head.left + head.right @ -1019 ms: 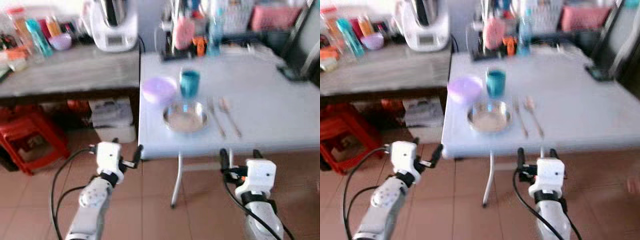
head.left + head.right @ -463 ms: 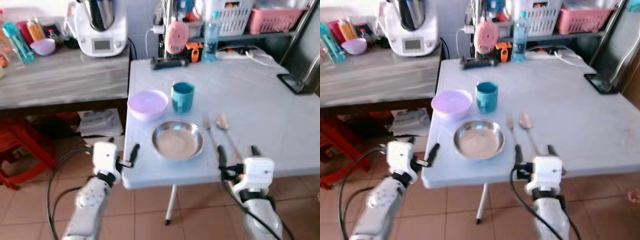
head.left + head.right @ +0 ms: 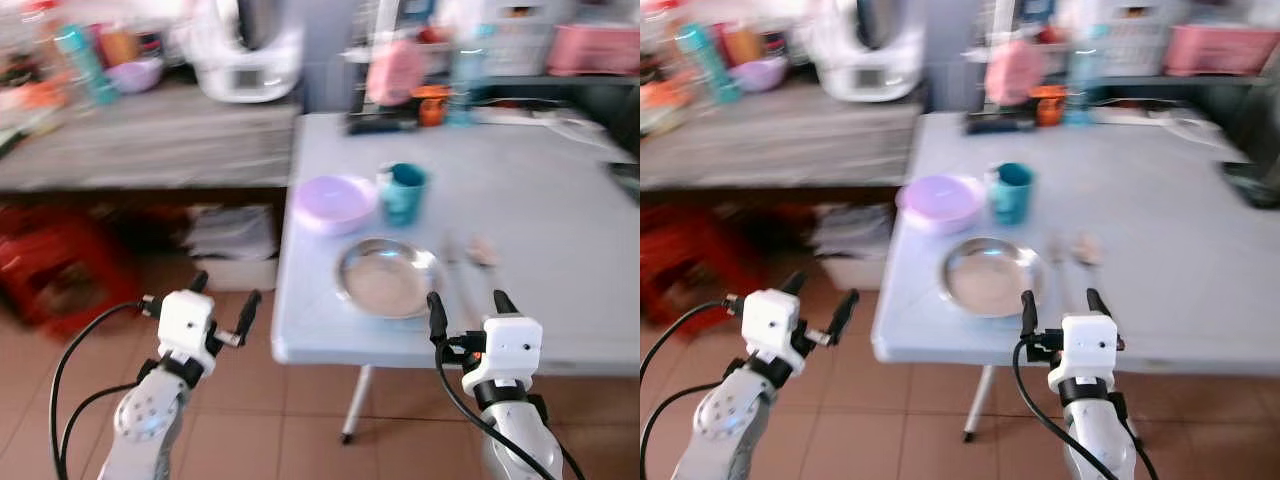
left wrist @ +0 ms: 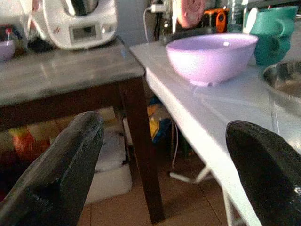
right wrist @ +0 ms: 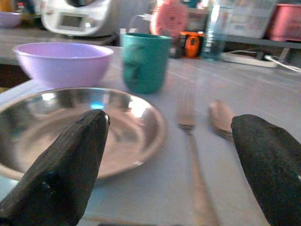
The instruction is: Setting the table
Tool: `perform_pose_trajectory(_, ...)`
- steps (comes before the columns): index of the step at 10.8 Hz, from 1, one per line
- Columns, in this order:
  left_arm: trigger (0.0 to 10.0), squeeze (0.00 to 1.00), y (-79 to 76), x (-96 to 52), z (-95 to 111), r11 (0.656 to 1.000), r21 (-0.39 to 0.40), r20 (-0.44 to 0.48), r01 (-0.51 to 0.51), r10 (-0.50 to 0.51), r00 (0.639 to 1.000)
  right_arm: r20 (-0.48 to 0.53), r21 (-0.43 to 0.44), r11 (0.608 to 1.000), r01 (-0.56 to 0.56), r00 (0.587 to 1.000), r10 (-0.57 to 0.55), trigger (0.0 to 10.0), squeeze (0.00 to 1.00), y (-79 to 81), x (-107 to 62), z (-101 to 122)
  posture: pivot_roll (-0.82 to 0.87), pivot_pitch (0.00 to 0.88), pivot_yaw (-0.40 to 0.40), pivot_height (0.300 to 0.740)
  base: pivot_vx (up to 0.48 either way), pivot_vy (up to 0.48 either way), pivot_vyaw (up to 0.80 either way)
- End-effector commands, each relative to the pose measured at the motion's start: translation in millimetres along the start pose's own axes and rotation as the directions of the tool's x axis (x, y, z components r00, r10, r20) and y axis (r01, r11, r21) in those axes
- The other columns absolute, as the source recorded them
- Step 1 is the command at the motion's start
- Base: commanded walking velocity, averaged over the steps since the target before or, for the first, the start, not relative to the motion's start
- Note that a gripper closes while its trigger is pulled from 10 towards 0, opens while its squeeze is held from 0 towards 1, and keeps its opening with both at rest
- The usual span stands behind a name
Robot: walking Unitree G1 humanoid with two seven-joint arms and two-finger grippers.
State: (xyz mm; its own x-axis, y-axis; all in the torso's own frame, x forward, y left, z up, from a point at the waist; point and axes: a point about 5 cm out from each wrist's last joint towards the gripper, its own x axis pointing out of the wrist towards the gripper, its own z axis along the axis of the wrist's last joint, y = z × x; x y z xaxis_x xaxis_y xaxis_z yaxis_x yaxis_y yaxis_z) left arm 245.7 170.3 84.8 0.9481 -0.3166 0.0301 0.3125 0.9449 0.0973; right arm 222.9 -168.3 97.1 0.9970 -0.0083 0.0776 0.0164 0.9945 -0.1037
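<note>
a place looks laid near the front edge of the white table (image 3: 560, 210): a steel plate (image 3: 386, 279) with a lilac bowl (image 3: 334, 203) and a teal cup (image 3: 404, 193) just behind it, and a fork (image 5: 192, 141) and spoon (image 5: 221, 117) lying beside the plate on the robot's right. the right gripper (image 3: 467, 308) hovers at the table's edge with fingers spread and empty, facing plate and cutlery, while the left gripper (image 3: 218, 308), also spread and empty, hangs off the table's left corner. the setting seems nearly done, so the next move likely calls for a check or small nudge of the cutlery, kept low and gentle.

Table (image 3: 560, 230) right half free; bowl (image 3: 335, 203), cup (image 3: 405, 192) block left.
</note>
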Motion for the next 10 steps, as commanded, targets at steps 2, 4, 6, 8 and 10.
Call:
perform_pose_trajectory(2, 10.0, 0.0, -9.2, -4.0, 4, 0.989, -0.05, 0.013, 0.139, -0.139, 0.99, 0.006, 0.018, 1.0, 0.003, 1.0, -0.003, 10.0, 0.0, -3.4, -2.2, 3, 0.04, 0.036, 0.027, 0.74, 0.0, 0.0, 0.0)
perform_pose_trajectory(4, 10.0, 0.0, -13.3, -2.1, 12, 0.961, -0.067, 0.048, 0.267, -0.264, 0.963, -0.005, 0.02, 1.0, 0.018, 1.0, -0.018, 10.0, 0.0, -10.5, -3.0, 4, 0.04, 0.036, 0.018, 0.74, 0.0, 0.0, 0.0)
perform_pose_trajectory(6, 10.0, 0.0, -15.1, -2.3, 14, 0.934, -0.031, 0.043, 0.355, -0.354, 0.934, -0.037, 0.025, 0.999, 0.022, 0.999, -0.021, 10.0, 0.0, -17.6, -9.3, 3, 0.02, 0.043, 0.016, 0.74, 0.0, 0.0, 0.0)
perform_pose_trajectory(8, 10.0, 0.0, -16.6, -4.6, 9, 0.91, -0.042, 0.017, 0.413, -0.413, 0.911, -0.067, 0.104, 0.994, -0.009, 0.998, 0.016, 10.0, 0.0, -21.3, -8.3, 6, 0.0, 0.053, 0.023, 0.74, 0.0, 0.0, 0.0)
perform_pose_trajectory(10, 10.0, 0.0, -19.1, -3.5, 9, 0.907, -0.029, 0.027, 0.421, -0.42, 0.907, -0.048, 0.173, 0.982, -0.071, 0.996, 0.081, 10.0, 0.0, -17.8, -5.9, 14, 0.0, 0.06, 0.029, 0.74, 0.0, 0.0, 0.0)
